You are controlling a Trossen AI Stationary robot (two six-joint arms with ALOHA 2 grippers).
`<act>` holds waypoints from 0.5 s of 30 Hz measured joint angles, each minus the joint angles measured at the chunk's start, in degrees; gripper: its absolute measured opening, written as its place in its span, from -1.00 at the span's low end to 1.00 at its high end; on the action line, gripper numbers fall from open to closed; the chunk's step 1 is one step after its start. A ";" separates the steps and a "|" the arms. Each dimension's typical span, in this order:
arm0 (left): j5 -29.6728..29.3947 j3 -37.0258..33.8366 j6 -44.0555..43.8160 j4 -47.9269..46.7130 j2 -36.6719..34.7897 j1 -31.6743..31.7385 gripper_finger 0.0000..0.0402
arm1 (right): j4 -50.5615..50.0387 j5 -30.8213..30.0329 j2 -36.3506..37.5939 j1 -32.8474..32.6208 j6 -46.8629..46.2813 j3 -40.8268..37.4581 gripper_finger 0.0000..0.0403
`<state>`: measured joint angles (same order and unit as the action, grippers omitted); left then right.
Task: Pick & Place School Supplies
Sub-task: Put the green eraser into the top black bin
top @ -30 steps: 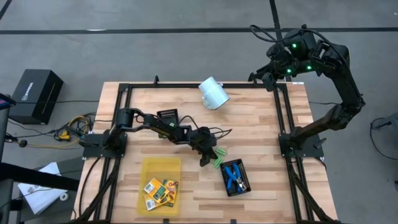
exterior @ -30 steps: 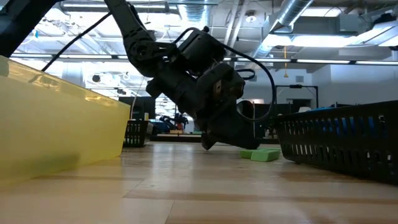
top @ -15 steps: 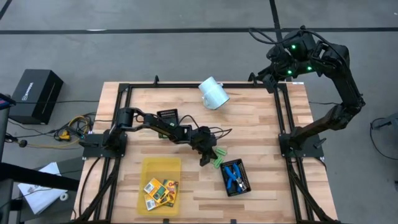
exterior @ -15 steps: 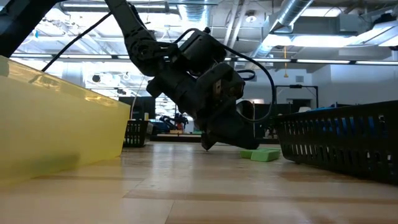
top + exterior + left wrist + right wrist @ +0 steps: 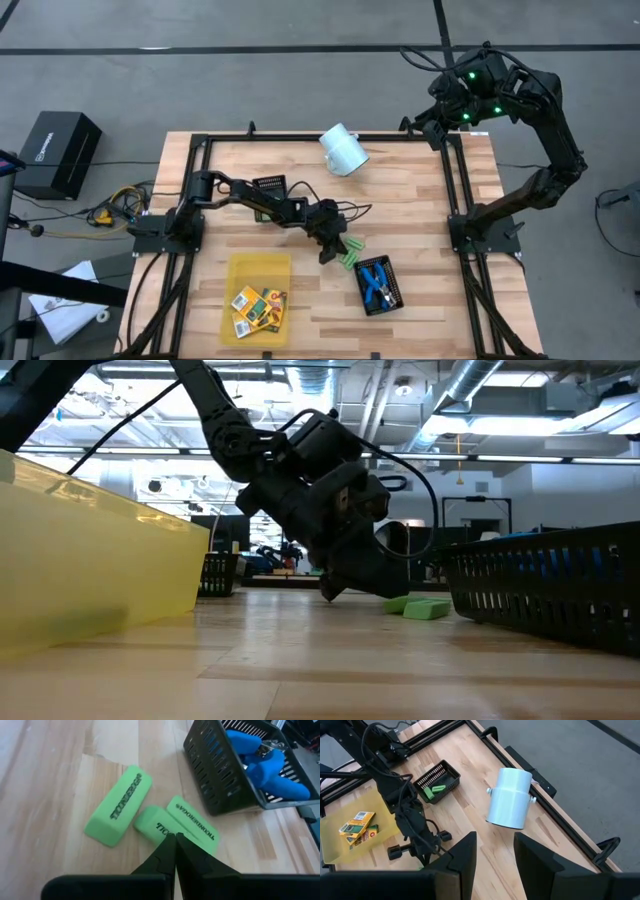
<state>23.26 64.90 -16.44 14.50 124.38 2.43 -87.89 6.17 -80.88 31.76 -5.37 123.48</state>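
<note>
So, left gripper (image 5: 174, 836) lowered to table, fingers pressed together, nothing held, tips at two of three green erasers (image 5: 118, 805) clustered beside black basket (image 5: 210, 770) with blue pliers (image 5: 260, 762). Right gripper (image 5: 495, 845) raised off table's far right corner, fingers apart, empty.

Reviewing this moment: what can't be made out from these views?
- High view: the left gripper tips and green erasers are too small to show contact.
- Low view: the yellow tray wall hides its contents.
- Left wrist view: shut fingers cover part of the middle eraser.
</note>
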 joint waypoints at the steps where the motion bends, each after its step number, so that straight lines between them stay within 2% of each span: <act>1: 0.18 0.00 0.48 -0.54 -0.04 0.19 -0.99 | -0.01 0.00 0.00 0.00 0.28 0.00 -0.39; 15: -0.34 -0.02 4.64 -2.97 -0.07 0.59 -0.99 | 0.01 0.00 0.00 0.01 1.40 0.00 -0.39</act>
<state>22.91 64.88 -11.80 11.54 124.31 3.02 -87.88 6.17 -80.88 31.77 -3.97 123.48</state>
